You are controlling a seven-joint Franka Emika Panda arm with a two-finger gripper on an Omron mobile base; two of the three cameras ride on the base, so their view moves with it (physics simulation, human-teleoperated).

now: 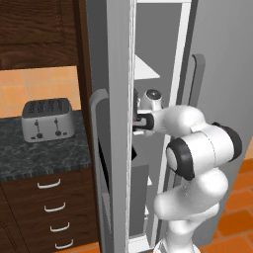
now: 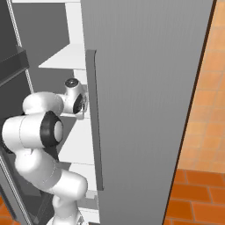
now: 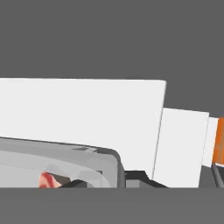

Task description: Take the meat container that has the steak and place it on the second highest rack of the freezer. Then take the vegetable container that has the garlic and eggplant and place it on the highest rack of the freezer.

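One meat container [image 3: 61, 164] with one steak [image 3: 49, 180] inside the freezer [image 1: 114, 123] (no labels); gripper's fingers' grip unclear.

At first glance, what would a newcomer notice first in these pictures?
The white arm stands large in both base views, reaching between the freezer doors toward its thin white shelves. In the hand view a grey container with red meat sits low at the left. A silver toaster stands on the dark counter.
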